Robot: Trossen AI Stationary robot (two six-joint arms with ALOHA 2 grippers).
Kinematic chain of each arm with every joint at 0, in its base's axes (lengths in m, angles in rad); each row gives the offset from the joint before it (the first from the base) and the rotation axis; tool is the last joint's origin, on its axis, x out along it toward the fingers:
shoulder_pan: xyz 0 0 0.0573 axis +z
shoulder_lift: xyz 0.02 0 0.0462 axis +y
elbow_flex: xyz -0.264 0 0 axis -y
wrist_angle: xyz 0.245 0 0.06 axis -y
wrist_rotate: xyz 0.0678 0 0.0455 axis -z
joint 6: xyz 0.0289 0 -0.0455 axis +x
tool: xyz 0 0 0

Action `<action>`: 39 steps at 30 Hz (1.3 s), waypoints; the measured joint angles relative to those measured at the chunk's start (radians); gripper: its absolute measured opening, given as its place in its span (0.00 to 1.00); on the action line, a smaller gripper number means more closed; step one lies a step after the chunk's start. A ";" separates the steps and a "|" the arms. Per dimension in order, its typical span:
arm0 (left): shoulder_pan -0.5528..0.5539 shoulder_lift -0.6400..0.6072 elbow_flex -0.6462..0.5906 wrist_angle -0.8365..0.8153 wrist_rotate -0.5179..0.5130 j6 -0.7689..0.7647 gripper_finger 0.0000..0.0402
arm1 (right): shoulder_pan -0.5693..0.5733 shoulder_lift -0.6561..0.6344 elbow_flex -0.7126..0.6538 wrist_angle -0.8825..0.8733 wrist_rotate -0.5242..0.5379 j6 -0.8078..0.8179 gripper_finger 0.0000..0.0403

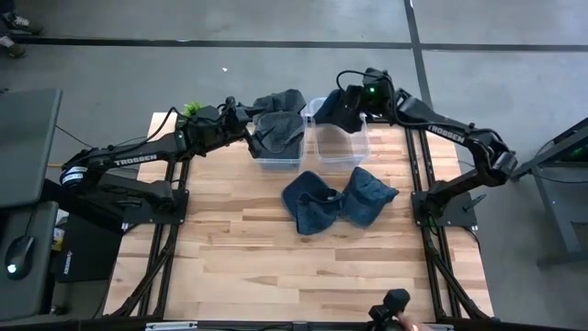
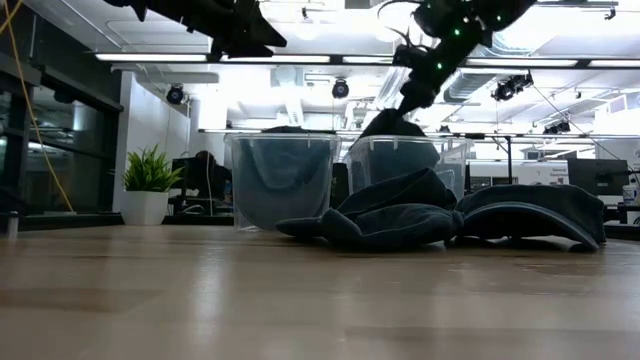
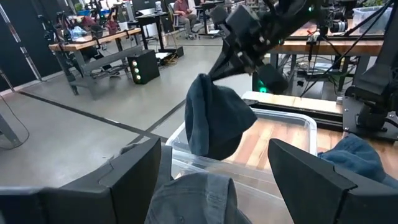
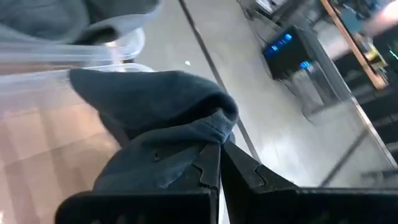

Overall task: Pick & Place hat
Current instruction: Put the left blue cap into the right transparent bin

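1. Right gripper (image 4: 219, 163) is clenched on a fold of a dark blue fabric hat (image 3: 214, 118), holding it hanging above the right clear plastic bin (image 1: 340, 142) at the far side of the wooden table (image 1: 248, 248).
2. Left gripper (image 3: 214, 180) is released, jaws wide, parked over the left clear plastic bin (image 1: 278, 147), which already holds dark hats, one draped over its far rim.
3. Two more dark blue hats (image 1: 335, 199) lie on the table just near of the bins.
4. Risk: the pinch is on a thin edge; cloth could slip out early.
5. Risk: the hat hangs close to the bin's far-left rim; released there, it may drape on the wall or fall outside.
6. Risk: the grippers are close together; a move by either could clash.
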 joint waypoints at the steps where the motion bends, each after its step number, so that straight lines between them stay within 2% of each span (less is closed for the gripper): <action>1: 0.000 0.000 0.000 0.000 0.000 -0.001 0.73 | -0.005 0.000 -0.012 0.017 -0.018 -0.012 0.00; 5: 0.000 0.000 0.000 0.000 0.000 -0.002 0.73 | -0.021 0.000 -0.045 0.060 -0.056 -0.035 0.00; 20: 0.000 0.000 0.000 0.001 0.015 -0.021 0.73 | -0.034 0.002 -0.045 0.110 -0.054 -0.057 0.00; 39: 0.000 0.016 0.000 -0.001 0.015 -0.034 0.73 | 0.113 -0.072 0.031 -0.158 -0.032 -0.050 0.00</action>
